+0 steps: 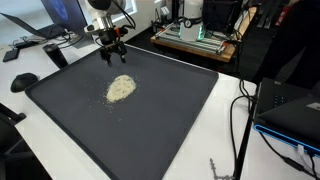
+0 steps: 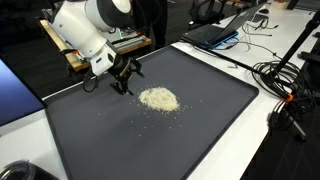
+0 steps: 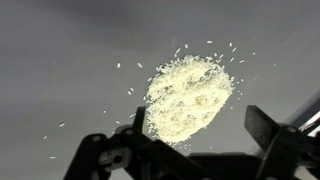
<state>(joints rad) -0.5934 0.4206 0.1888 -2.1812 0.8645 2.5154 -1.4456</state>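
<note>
Far left: a dark rounded object [image 1: 24, 82] sits on the white table [image 1: 55, 160], just off the mat's corner; it is too small to tell what it is.
Arm: the white arm [image 2: 88, 30] reaches in over the back-left part of the mat.
Gripper: the gripper [image 1: 112, 57] points down and hangs above the mat, near the heap on its back-left side, touching nothing.
Pincer: apart, with nothing between; in the wrist view the black fingers [image 3: 262, 122] stand either side of the heap's near edge.
Heap: a heap of pale grains [image 1: 121, 88], roughly oval, lies directly on the mat near its middle, seen in both exterior views.
Stray grains: loose grains [image 3: 120, 66] are scattered around the heap, thinning out to the left in the wrist view.
Mat: a dark grey mat [image 1: 175, 120] with a raised rim covers most of the table.
Right: black cables [image 1: 240, 115] trail over the table just beside the mat's edge; beyond them is a laptop [image 1: 290, 105].
</note>
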